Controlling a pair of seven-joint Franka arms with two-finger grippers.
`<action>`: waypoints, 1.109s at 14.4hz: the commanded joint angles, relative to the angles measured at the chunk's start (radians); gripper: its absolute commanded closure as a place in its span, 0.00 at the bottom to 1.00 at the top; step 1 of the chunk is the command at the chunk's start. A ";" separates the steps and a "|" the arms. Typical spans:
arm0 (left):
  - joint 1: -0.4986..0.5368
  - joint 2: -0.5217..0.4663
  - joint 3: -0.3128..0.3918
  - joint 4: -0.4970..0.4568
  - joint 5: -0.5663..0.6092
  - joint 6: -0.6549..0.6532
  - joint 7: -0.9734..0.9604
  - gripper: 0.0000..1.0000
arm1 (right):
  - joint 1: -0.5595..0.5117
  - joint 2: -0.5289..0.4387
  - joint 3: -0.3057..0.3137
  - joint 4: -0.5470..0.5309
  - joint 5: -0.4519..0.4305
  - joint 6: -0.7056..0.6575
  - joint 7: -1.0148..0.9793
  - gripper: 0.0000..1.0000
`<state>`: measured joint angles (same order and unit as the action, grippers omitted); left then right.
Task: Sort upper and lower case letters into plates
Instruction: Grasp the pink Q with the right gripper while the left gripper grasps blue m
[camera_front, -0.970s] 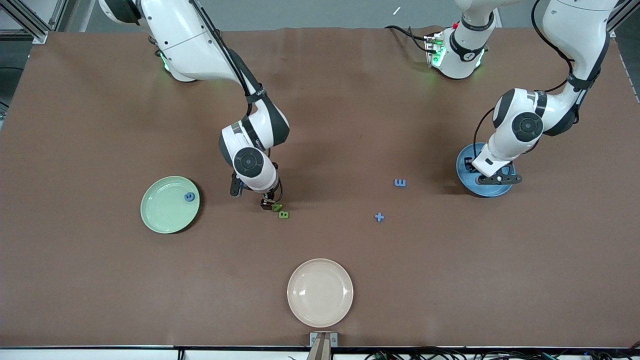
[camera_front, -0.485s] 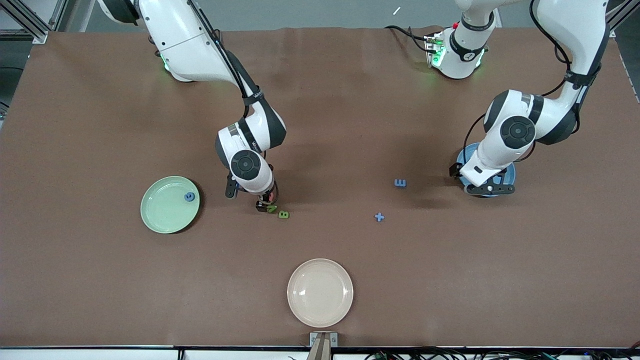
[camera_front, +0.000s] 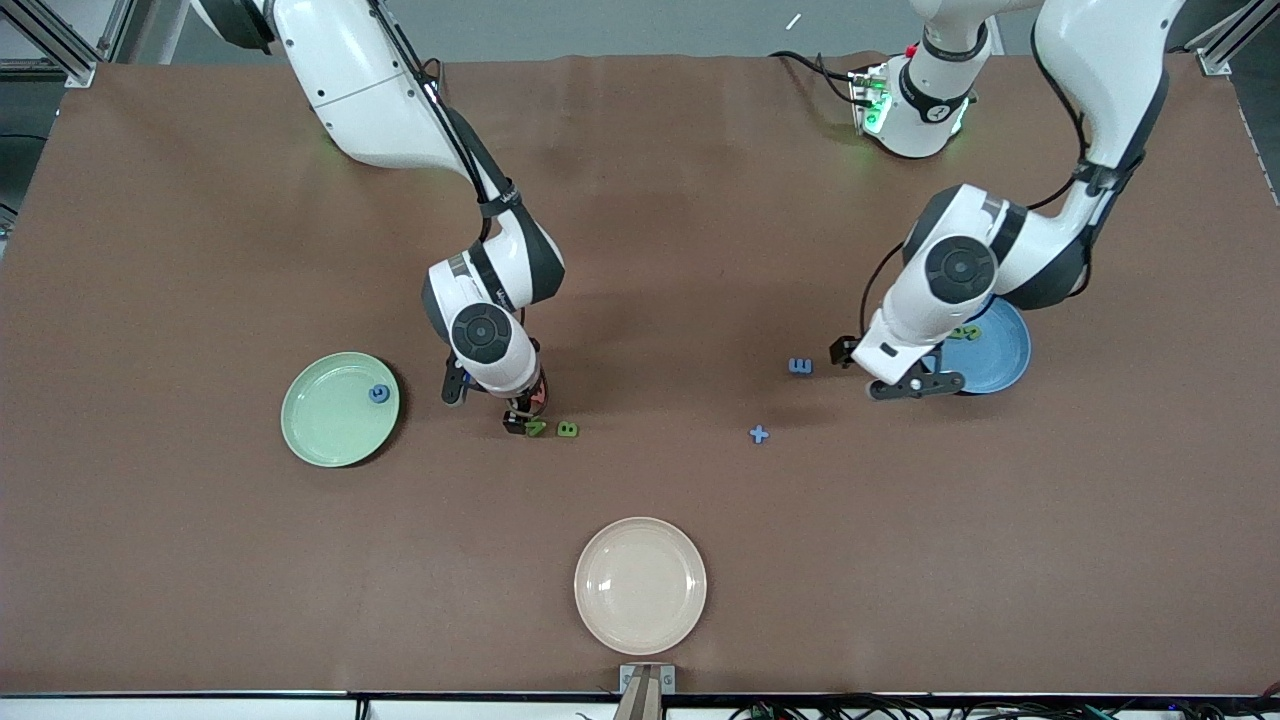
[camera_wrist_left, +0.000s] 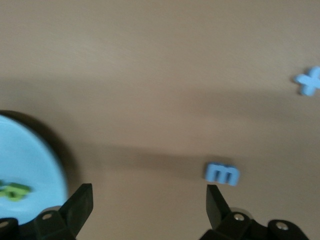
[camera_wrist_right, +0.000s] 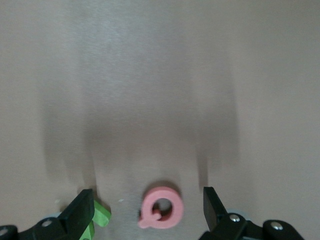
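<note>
Our left arm hides part of the blue plate (camera_front: 1000, 350); left gripper (camera_wrist_left: 147, 200) spread, empty, beside the blue letter (camera_wrist_left: 222, 174). Right gripper (camera_wrist_right: 147, 207) spread around the pink letter (camera_wrist_right: 161, 207) mid-table

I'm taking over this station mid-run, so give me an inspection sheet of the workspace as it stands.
Surface: brown table, flat.
Job's things: green plate holds a blue letter; blue plate holds a green letter; blue m, blue plus-shaped piece, green B, a second green piece and pink Q lie loose.
Clutter: cream plate, holding nothing.
Grippers: left gripper open, beside the blue plate; right gripper open, straddling the pink Q.
Cables: bundle along the near edge.
Surroundings: metal frame parts at the far corners, grey floor beyond the table.
</note>
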<state>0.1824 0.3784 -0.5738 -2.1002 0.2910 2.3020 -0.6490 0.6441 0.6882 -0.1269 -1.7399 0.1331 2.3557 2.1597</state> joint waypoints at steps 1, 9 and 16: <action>-0.052 0.054 -0.003 0.040 0.007 0.003 -0.037 0.01 | -0.030 0.007 0.010 0.008 -0.015 0.031 -0.003 0.03; -0.092 0.161 0.002 0.045 0.088 0.137 -0.161 0.01 | -0.047 0.007 0.016 0.034 -0.007 -0.039 -0.011 0.03; -0.093 0.214 0.003 0.061 0.177 0.143 -0.247 0.27 | 0.005 0.024 0.020 0.028 0.003 -0.075 0.045 0.05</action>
<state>0.0965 0.5774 -0.5722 -2.0587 0.4438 2.4414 -0.8666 0.6392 0.7031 -0.1064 -1.7160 0.1348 2.2862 2.1810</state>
